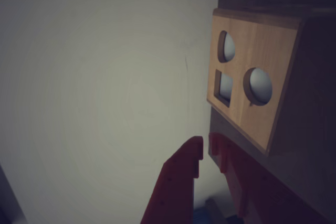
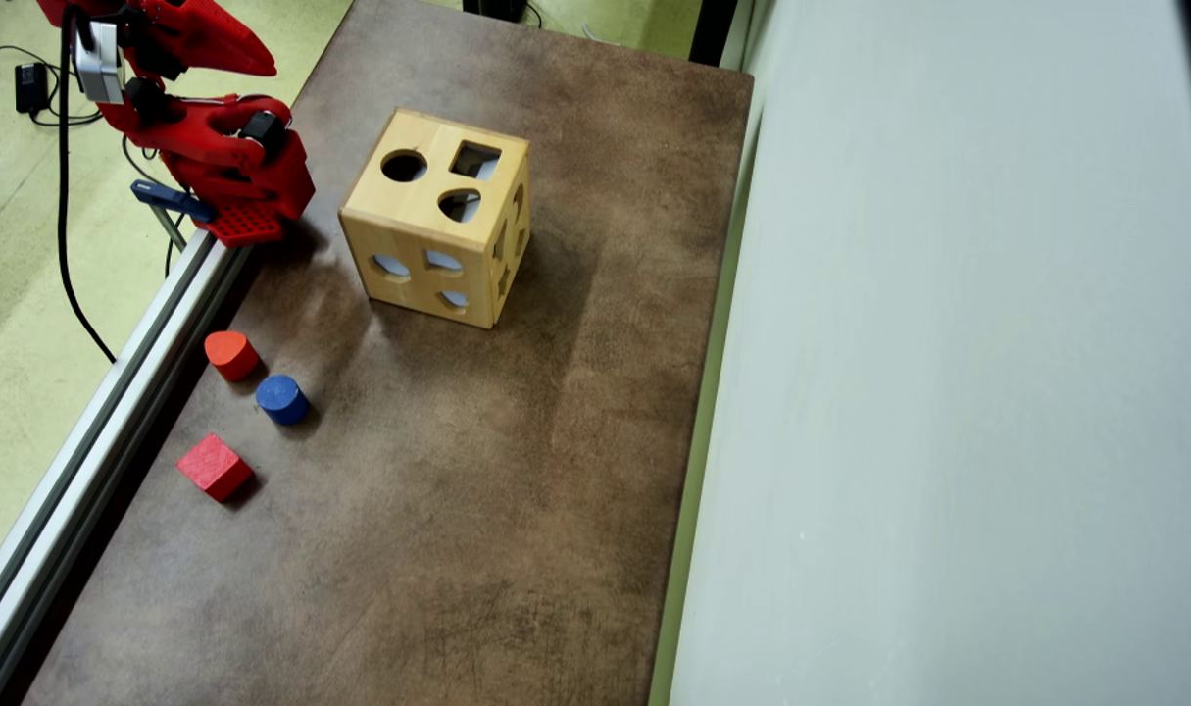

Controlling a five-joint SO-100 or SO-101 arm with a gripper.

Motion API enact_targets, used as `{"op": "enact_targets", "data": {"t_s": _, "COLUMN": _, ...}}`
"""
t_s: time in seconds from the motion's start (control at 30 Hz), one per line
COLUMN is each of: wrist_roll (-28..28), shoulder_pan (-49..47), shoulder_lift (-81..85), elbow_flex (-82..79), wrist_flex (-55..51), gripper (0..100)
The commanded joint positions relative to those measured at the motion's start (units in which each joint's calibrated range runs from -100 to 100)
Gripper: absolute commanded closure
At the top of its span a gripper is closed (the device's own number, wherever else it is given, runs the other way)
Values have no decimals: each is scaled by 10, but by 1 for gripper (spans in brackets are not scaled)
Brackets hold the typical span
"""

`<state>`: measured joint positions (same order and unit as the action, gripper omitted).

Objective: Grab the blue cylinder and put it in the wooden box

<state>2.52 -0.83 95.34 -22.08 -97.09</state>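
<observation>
I am at the very start: nothing is grasped yet, and the reach for the cylinder has not begun. My red arm sits folded at the top left corner of the overhead view, at the desk edge, well apart from the blocks. In the wrist view the tool shows two red fingertips pressed nearly together with only a thin slit between, holding nothing, aimed toward the box and the pale wall. The cylinder stands upright on the desk near the left rail in the overhead view, its flat round end facing up, so its axis runs vertical. It sits between a red rounded block, just beside it, and a red cube a little farther off. The box stands apart, nearer the arm, with a round hole in its top face. Next, I judge, I must unfold the arm, spread the tool, and come down over the cylinder without nudging the red neighbour.
</observation>
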Motion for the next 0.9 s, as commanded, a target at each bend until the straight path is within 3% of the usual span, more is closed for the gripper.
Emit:
{"op": "enact_targets", "data": {"t_s": 0.0, "wrist_roll": 0, "shoulder_pan": -3, "shoulder_lift": -2, "elbow_flex": 8, "wrist_flex": -1, "gripper": 97}}
{"op": "enact_targets", "data": {"t_s": 0.87, "wrist_roll": 3, "shoulder_pan": -4, "shoulder_lift": -2, "elbow_flex": 3, "wrist_flex": 8, "gripper": 96}}
